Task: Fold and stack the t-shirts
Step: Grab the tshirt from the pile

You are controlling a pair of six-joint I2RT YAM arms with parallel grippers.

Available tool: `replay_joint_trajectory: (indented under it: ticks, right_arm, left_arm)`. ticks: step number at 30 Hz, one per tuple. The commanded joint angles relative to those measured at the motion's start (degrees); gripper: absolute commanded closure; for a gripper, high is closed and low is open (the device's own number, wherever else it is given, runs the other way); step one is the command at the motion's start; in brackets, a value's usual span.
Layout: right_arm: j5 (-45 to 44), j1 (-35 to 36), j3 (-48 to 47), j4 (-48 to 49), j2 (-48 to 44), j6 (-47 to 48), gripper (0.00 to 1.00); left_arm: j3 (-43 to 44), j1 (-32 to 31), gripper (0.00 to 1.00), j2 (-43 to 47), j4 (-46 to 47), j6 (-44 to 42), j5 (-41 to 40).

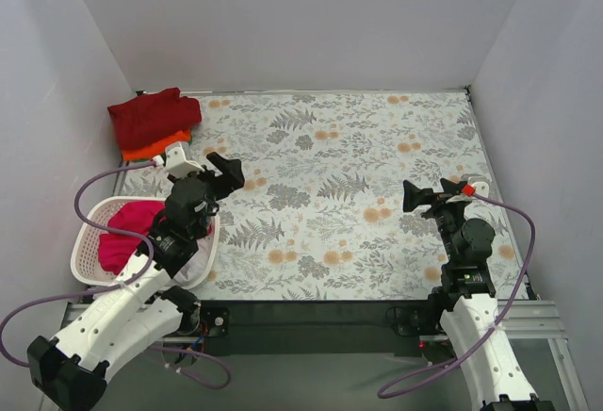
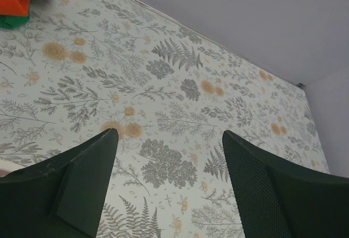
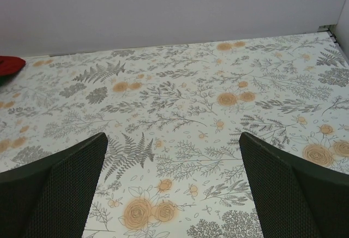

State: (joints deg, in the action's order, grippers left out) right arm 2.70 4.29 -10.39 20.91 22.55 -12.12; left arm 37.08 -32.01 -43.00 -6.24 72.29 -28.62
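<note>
1. The left end effector (image 1: 224, 173) has its fingers apart with nothing between them. It hangs above the worktop (image 1: 358, 147), just beyond the basket (image 1: 87, 258). The right end effector (image 1: 421, 196) is also wide apart and empty, over the right side of the worktop.
2. The pinkish-red t-shirt (image 1: 127, 232) lies crumpled in the basket, partly under the left arm. If the fingers go down too deep, I think they may catch the lattice wall together with the cloth. The basket would then be lifted or tipped.
3. A pinch on a thick bunch could bring this shirt out twisted, and then it would not lie flat for folding.
4. The folded stack sits in the far left corner. A dark red t-shirt (image 1: 155, 114) is on top and an orange t-shirt (image 1: 155, 145) is under it. A green t-shirt (image 2: 8, 21) at the bottom shows only a little. A wide swing of the left arm could push the stack out of shape.
5. The purple cable (image 1: 104, 176) loops above the basket and could snag on its rim.
</note>
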Motion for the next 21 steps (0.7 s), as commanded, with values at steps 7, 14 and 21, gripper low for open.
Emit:
replay_joint_trajectory:
  ticks: [7,14,21]
  right_arm:
    - [-2.2,0.1,-1.8,1.2,1.5,-0.1,0.02]
    - [-4.3,0.1,-4.6,1.3,5.9,-1.1,0.02]
    - [-4.8,0.1,-8.7,1.2,9.5,-2.0,0.02]
  left_arm:
    - [1.9,-0.2,0.26,-2.0,-6.8,4.1,-14.5]
    - [0.8,-0.3,0.18,-3.4,-18.8,15.1,-33.0]
    - [2.2,0.8,0.07,-7.9,-47.3,46.2,-40.5]
